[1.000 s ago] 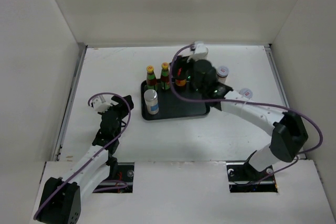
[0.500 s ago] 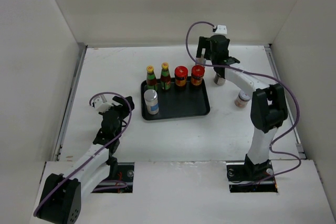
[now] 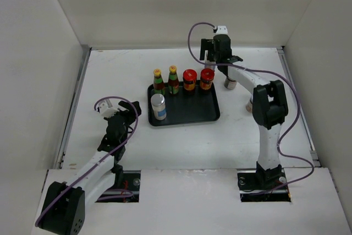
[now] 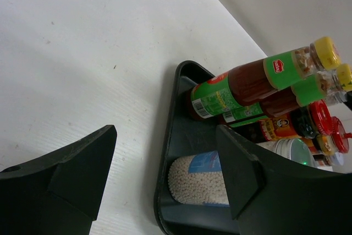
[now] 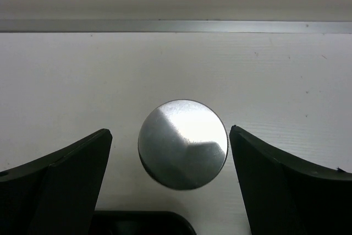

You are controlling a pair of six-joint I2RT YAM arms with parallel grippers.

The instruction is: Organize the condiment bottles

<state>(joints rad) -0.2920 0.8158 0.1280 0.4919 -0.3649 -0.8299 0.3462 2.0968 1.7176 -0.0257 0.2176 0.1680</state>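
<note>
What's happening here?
Condiments are being sorted onto the tray. Two sauce bottles, two red-lidded jars and one shaker stand on it. The right fingers are open above a second shaker, which stands on the table behind the tray, and are not gripping it. The left fingers are open and empty, left of the tray.

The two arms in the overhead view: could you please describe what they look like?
The left arm and right arm have white links with bulky black joints. A purple cable runs loosely along each to the wrist. Their jaws are matte black, broad and wedge-shaped.
</note>
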